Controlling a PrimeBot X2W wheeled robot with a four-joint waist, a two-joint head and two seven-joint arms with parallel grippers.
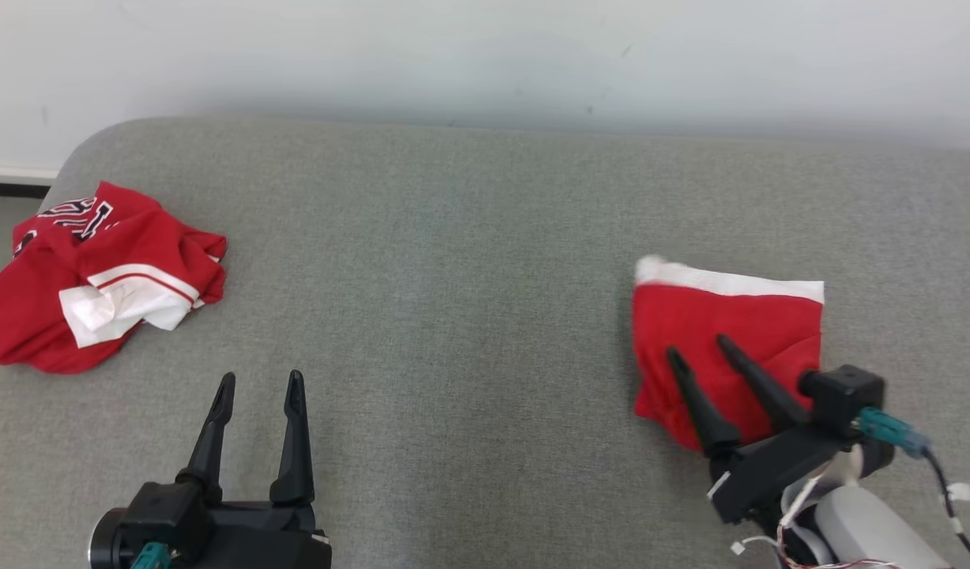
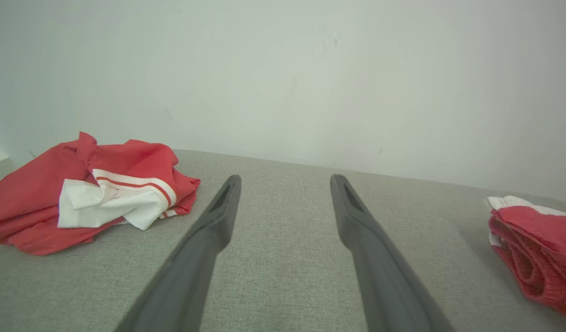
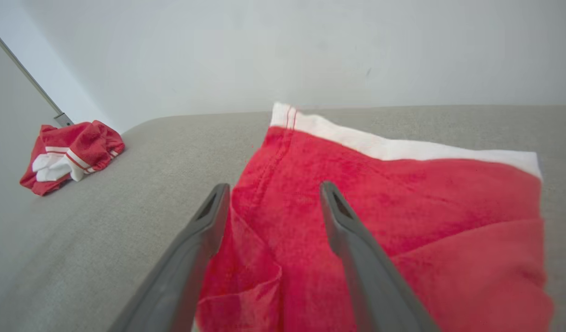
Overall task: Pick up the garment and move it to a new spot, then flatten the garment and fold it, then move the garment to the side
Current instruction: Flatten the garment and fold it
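The garment point(image 1: 730, 324) is red with a white band along its far edge and lies folded on the right of the grey cushioned surface point(image 1: 453, 276). My right gripper point(image 1: 697, 346) hovers over its near part, open, with both fingers spread above the red cloth and nothing between them. From the right wrist the garment point(image 3: 402, 207) spreads under the open right gripper point(image 3: 273, 188). My left gripper point(image 1: 262, 378) stands open and empty over bare grey fabric at the lower left. The left wrist view shows the left gripper point(image 2: 286, 179) open and the garment point(image 2: 536, 244) at the right edge.
A second red and white garment point(image 1: 97, 276) lies crumpled at the surface's far left corner, also seen as a crumpled heap point(image 2: 103, 189) from the left wrist and a small heap point(image 3: 70, 154) from the right wrist. A pale wall runs behind the surface.
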